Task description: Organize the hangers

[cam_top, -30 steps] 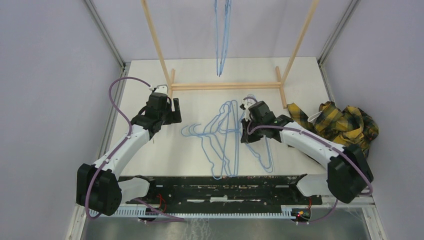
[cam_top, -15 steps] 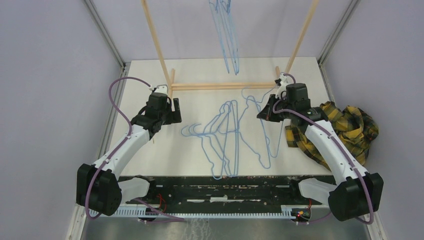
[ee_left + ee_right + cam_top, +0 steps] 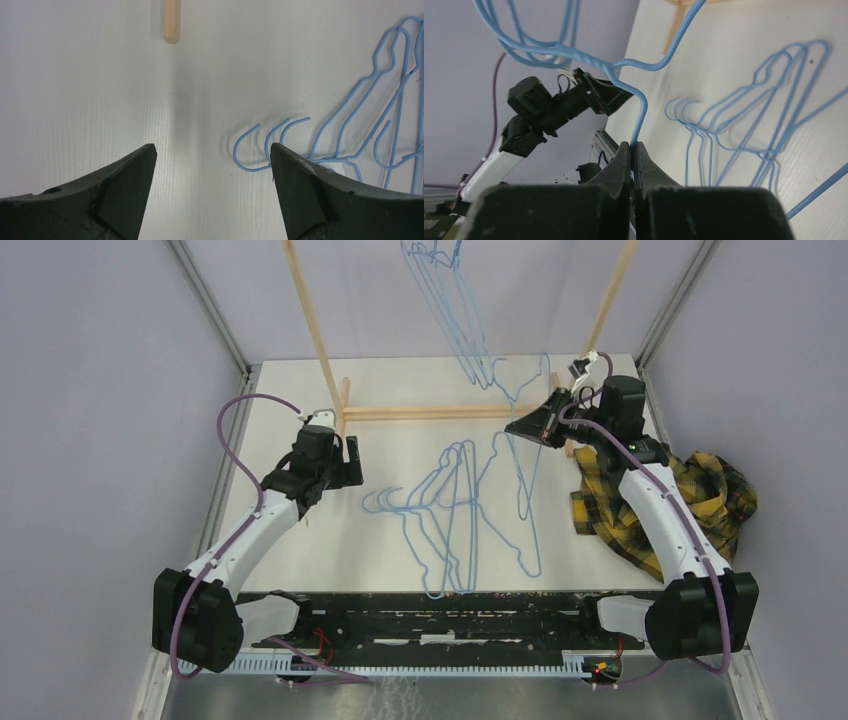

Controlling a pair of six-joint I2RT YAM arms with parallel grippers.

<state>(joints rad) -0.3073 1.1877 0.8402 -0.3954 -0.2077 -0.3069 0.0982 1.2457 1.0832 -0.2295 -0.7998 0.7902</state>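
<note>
Several light-blue wire hangers [image 3: 440, 510] lie overlapped mid-table, hooks pointing left; their hooks also show in the left wrist view [image 3: 265, 145]. More hangers [image 3: 450, 302] hang from the top of the rack. My right gripper [image 3: 518, 427] is raised near the rack's right post. It is shut on the shoulder wire of one hanger [image 3: 640, 112], whose lower end [image 3: 530, 570] trails down toward the table. In the right wrist view the gripper [image 3: 632, 146] pinches the wire between its tips. My left gripper [image 3: 350, 455] is open and empty, low over the table left of the pile.
A light wooden rack [image 3: 450, 412] stands at the back of the table, its poles rising out of view. One of its foot ends [image 3: 171, 20] lies ahead of my left gripper. A yellow-black plaid cloth [image 3: 690, 490] is heaped at the right edge.
My right gripper has lifted one hanger off the table and carried it up and back-right toward the rack. The hanging hangers have swung. The left arm has not moved.
</note>
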